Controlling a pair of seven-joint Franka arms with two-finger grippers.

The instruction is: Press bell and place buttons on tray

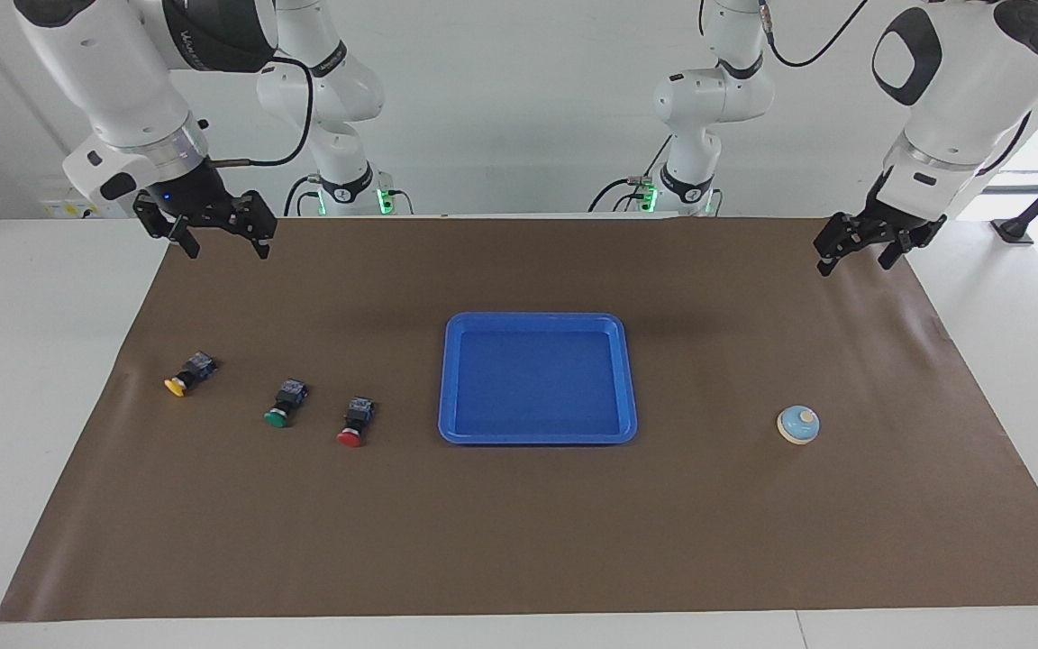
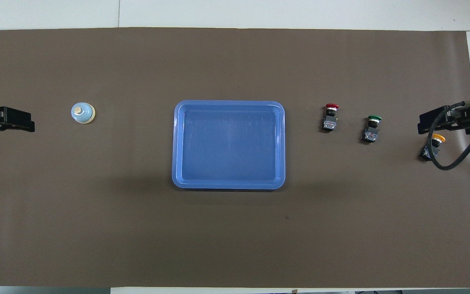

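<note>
Left gripper (image 1: 870, 243) hangs high over the mat's corner at its own end, fingers spread, holding nothing. One bell (image 1: 797, 425) sits untouched-looking on the mat beside one empty tray (image 1: 537, 436). Three buttons, red (image 1: 355, 422), green (image 1: 285, 402), yellow (image 1: 188, 373), await. Right gripper (image 1: 213, 233), open and empty, should descend squarely, taking the red one by its black body.
</note>
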